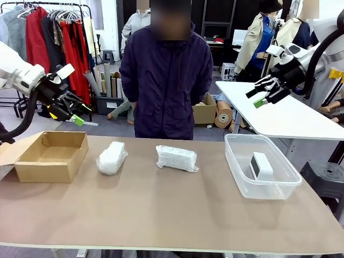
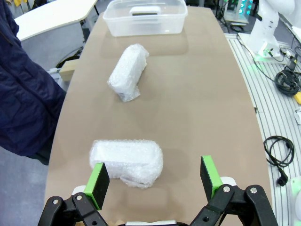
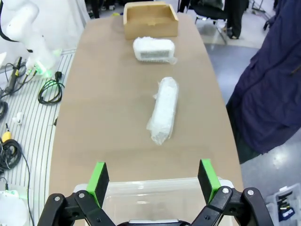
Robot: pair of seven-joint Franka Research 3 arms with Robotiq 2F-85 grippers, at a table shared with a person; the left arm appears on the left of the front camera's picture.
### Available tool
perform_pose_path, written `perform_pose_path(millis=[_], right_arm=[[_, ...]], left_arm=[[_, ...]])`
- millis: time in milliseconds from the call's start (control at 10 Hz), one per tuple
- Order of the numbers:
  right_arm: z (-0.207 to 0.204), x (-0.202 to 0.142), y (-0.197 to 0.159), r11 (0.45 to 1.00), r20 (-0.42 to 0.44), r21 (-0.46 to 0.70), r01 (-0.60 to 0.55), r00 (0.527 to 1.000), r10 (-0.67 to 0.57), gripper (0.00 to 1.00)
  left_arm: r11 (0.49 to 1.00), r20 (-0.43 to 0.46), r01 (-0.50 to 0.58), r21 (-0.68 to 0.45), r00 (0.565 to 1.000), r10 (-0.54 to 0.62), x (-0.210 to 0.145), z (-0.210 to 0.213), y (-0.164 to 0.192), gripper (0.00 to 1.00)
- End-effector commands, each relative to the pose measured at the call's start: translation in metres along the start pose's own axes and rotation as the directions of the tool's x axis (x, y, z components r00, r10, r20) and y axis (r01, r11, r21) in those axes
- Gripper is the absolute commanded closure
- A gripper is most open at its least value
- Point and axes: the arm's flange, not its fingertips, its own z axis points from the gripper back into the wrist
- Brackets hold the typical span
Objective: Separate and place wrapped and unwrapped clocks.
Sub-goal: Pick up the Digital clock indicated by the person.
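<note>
Two bubble-wrapped clocks lie on the brown table, one at left centre (image 1: pixel 112 157) and one in the middle (image 1: pixel 176 158). The bare white clock (image 1: pixel 261 165) stands inside a clear plastic container (image 1: pixel 232 161) on the right. My left gripper (image 1: pixel 76 117) hangs open above the table's left end. In the left wrist view it (image 2: pixel 155 176) sits over the nearer wrapped clock (image 2: pixel 127 160), with the other one (image 2: pixel 128 73) and the container (image 2: pixel 113 23) beyond. My right gripper (image 1: pixel 256 97) is open, high above the container (image 3: pixel 141 184). Farther off in that view lie both wrapped clocks (image 3: pixel 163 110) (image 3: pixel 154 49).
An open cardboard box (image 1: pixel 51 156) sits at the table's left end, also seen far off as the box (image 3: pixel 150 19). A person in a dark jacket (image 1: pixel 165 75) stands at the far edge, hands out of sight. A white table (image 1: pixel 285 115) stands behind right.
</note>
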Motion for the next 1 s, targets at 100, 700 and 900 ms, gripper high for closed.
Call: perform_pose_path(millis=[100,700,900], right_arm=[[0.0007,0.0022,0.0029,1.0,-0.017,0.005,-0.009,1.0,0.009,0.0],[0.0007,0.0022,0.0029,1.0,-0.017,0.005,-0.009,1.0,0.009,0.0],[0.0007,0.0022,0.0029,1.0,-0.017,0.005,-0.009,1.0,0.009,0.0]], left_arm=[[1.0,0.005,0.003,-0.001,1.0,-0.003,0.0013,0.0002,-0.0002,0.0],[1.0,0.005,0.003,-0.001,1.0,-0.003,0.0013,0.0002,-0.0002,0.0],[1.0,0.005,0.003,-0.001,1.0,-0.003,0.0013,0.0002,-0.0002,0.0]])
